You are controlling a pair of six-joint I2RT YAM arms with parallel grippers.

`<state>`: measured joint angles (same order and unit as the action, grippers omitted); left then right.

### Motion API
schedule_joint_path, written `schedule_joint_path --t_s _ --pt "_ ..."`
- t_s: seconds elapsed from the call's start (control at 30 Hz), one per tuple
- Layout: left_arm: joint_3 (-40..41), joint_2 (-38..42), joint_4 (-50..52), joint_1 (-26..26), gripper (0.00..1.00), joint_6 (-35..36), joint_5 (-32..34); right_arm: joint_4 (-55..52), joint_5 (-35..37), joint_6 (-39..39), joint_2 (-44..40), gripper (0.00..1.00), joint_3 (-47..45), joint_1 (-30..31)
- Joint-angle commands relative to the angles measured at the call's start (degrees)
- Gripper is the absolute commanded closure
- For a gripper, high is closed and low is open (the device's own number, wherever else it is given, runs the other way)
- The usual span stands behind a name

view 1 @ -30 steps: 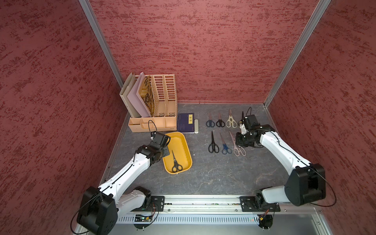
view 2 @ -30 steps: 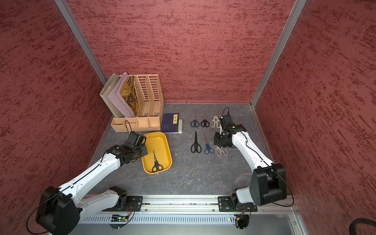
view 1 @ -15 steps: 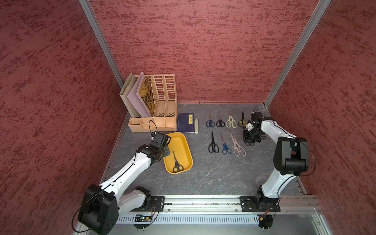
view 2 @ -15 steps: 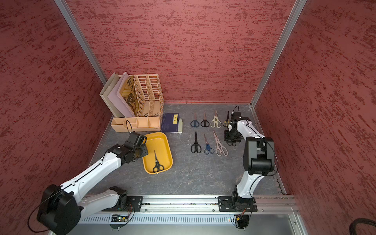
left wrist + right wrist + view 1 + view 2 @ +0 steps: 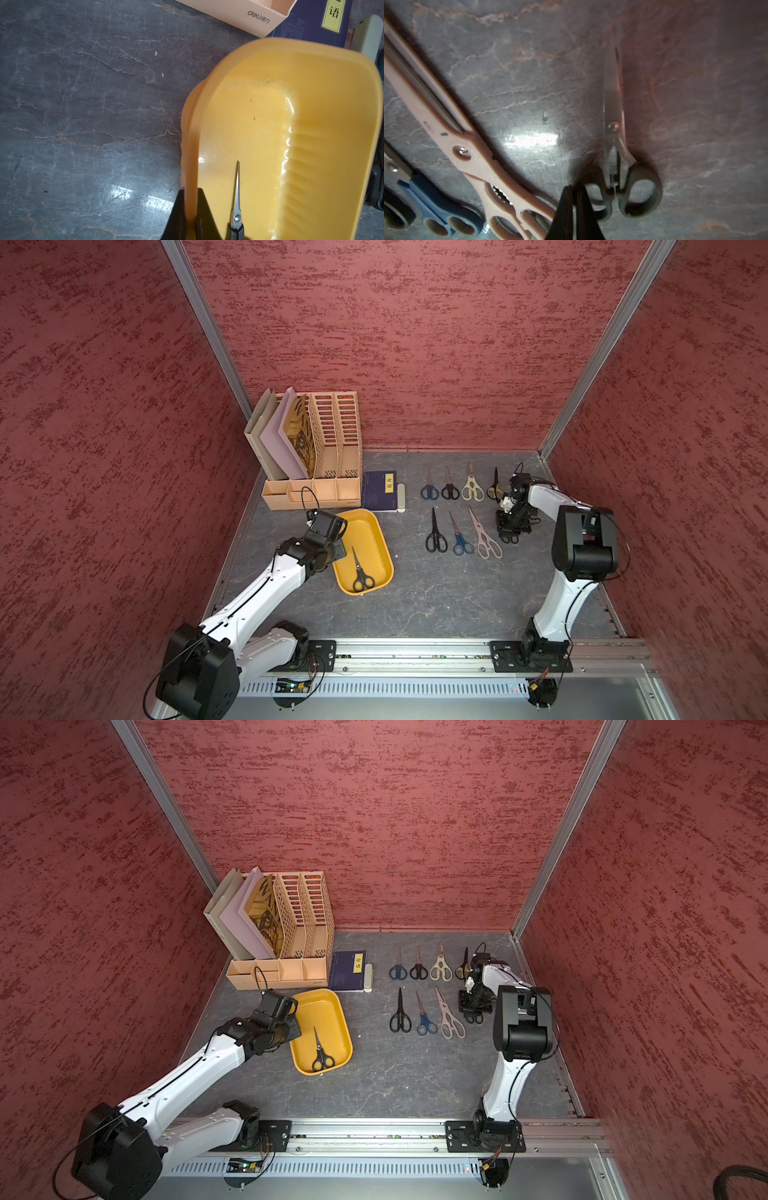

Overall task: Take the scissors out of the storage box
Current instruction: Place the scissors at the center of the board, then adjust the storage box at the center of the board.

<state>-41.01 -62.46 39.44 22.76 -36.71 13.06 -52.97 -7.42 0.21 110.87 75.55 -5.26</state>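
Over on the left, the left pincer [image 5: 190, 192] is clamped tight on the long left wall of the shallow mustard-yellow plastic storage box [image 5: 365, 531], and the left wrist view shows us one finger inside and one outside. One pair of small black-handled scissors [image 5: 360, 572] lies flat on the box floor, blades pointing to the back wall, handles at the near end. The box sits on the dark grey marbled bench [image 5: 436, 605], just in front of the tall beige slotted file organizer [image 5: 336, 435] and the dark blue book [image 5: 377, 491].

Now to the right side, where we count two rows of scissors on the bench. The back row holds the dark-blue-handled scissors [image 5: 429, 489], the short black-handled scissors [image 5: 449, 489], the cream-white scissors [image 5: 472, 489] and the black-and-yellow scissors [image 5: 494, 489]. The front row starts with the long black-handled scissors [image 5: 435, 533], then the bright blue-handled scissors [image 5: 460, 537] and the pale pinkish scissors [image 5: 485, 535].

The right pincer [image 5: 575, 188] is down at the right end of that front row. Its fingers are all but together, right against one handle loop of the dark-handled scissors [image 5: 612, 99]. That loop runs behind a finger, so we cannot tell whether it is pinched.
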Motion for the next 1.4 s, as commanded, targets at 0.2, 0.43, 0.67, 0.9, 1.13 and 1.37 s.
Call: schedule_joint_path --t_s 0.2,0.43,0.67,0.9,1.13,1.37 --pt "1.1 0.9 -1.0 -0.4 1.0 -0.6 0.8 1.3 -0.4 5.0 -8.4 0.66 -1.4 0.0" --pt "-0.4 -1.5 1.7 -0.9 1.0 -2.6 -5.4 1.3 -1.5 19.3 -23.8 0.68 -4.5 12.3" --pt "-6.9 -8.5 10.3 -5.5 1.0 -4.4 -23.1 3.0 -3.2 31.5 -24.5 0.7 -1.9 33.7" --pt "-8.7 -15.7 10.6 -8.7 1.0 -0.8 -41.9 -2.7 -2.5 31.8 -20.0 0.71 6.9 41.6" --pt "-9.7 -16.6 11.7 -8.6 1.0 1.2 -39.7 -4.1 -2.1 31.7 -18.5 0.71 10.7 45.0" --pt "-12.6 -16.8 13.7 -4.7 1.0 4.5 -26.2 -1.6 -2.6 31.8 -16.8 0.72 11.3 50.8"
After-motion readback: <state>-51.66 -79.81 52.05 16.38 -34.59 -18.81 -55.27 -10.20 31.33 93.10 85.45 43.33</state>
